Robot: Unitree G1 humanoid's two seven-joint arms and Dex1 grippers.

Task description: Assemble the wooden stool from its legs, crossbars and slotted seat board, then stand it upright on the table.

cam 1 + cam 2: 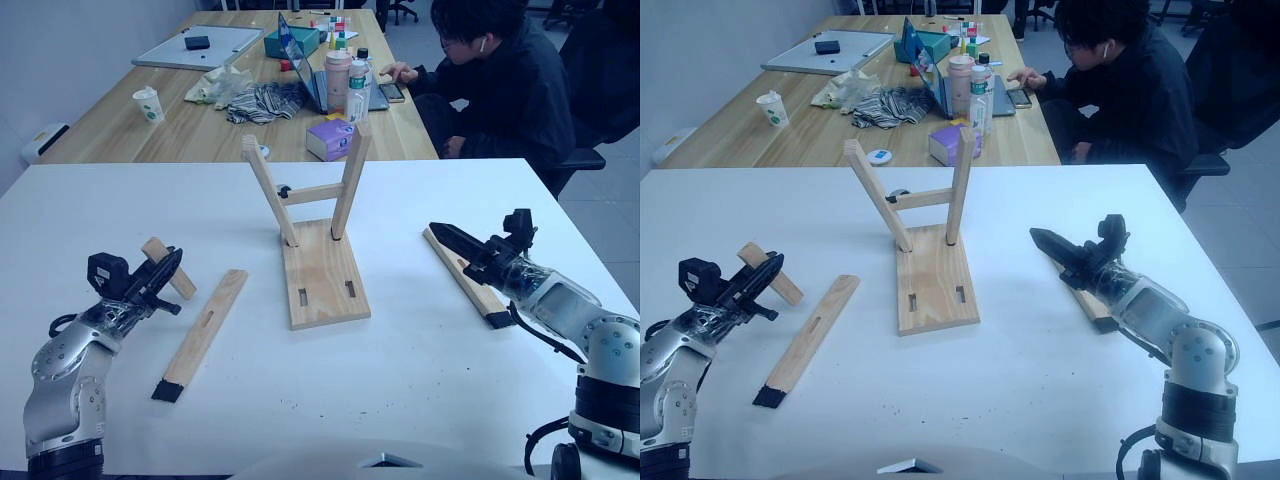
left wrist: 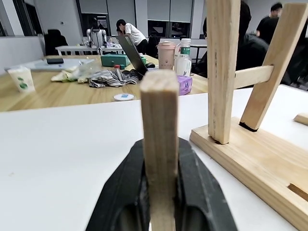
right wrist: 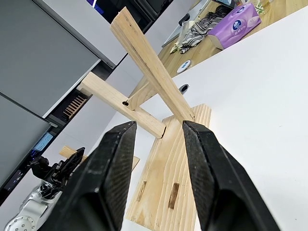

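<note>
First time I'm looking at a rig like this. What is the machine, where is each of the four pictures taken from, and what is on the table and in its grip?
This is a humanoid robot with two arms, each ending in a two-finger gripper. The two wide pictures come from a stereo camera on its head, looking down over the white table. The two close pictures come from cameras on its wrists.

The seat board lies flat on the table with two legs standing in it, joined by a crossbar. Its two slots nearer the robot are empty. A loose leg lies to the robot's left of the board and a second leg lies to its right.

The left gripper is closed on a short wooden bar. The right gripper is open and holds nothing, by the far end of the second leg.
</note>
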